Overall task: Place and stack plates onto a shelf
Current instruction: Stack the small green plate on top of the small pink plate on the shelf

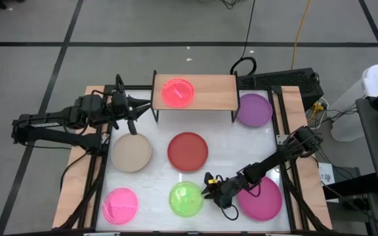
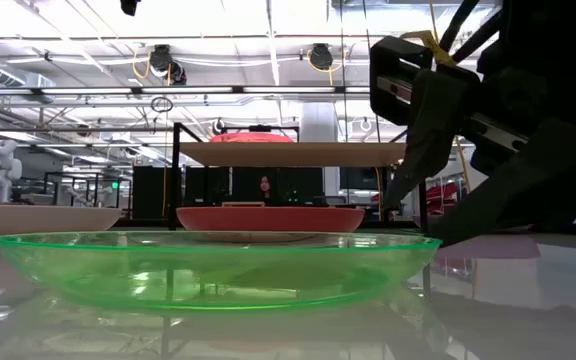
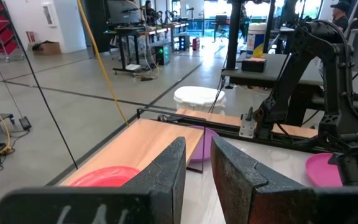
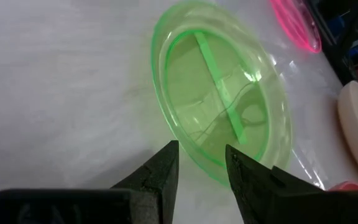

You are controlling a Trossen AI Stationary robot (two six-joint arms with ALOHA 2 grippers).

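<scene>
**A:** Item, green plate (image 1: pixel 186 198): small, translucent plastic, lying flat on the white surface (image 1: pixel 235 147) at its near edge, between the pink plate (image 1: pixel 121 205) and the magenta plate (image 1: pixel 261 198). I judge it light, stiff and slick, with a thin raised rim (image 4: pixel 185 146); that rim is the only place I can take hold.

**B:** And your right arm?

**A:** Right gripper (image 4: pixel 202 163): low over the surface, wrist angled down, at the green plate's rim on the magenta plate's side. Fingers (image 4: pixel 160 165) part-open with a narrow gap, holding nothing; the rim sits right in front of the gap. A pinch there may tilt the plate or let it skate.

**B:** Left arm?

**A:** Left gripper (image 3: pixel 197 163): raised beside the shelf's (image 1: pixel 212 88) end, above the beige plate (image 1: pixel 131 151). Fingers slightly apart, empty.

**B:** Shelf stock?

**A:** One red-pink plate (image 1: pixel 178 92) on the board. Red plate (image 1: pixel 188 150) at mid-surface, purple plate (image 1: pixel 254 109) beside the shelf's far end.
</scene>
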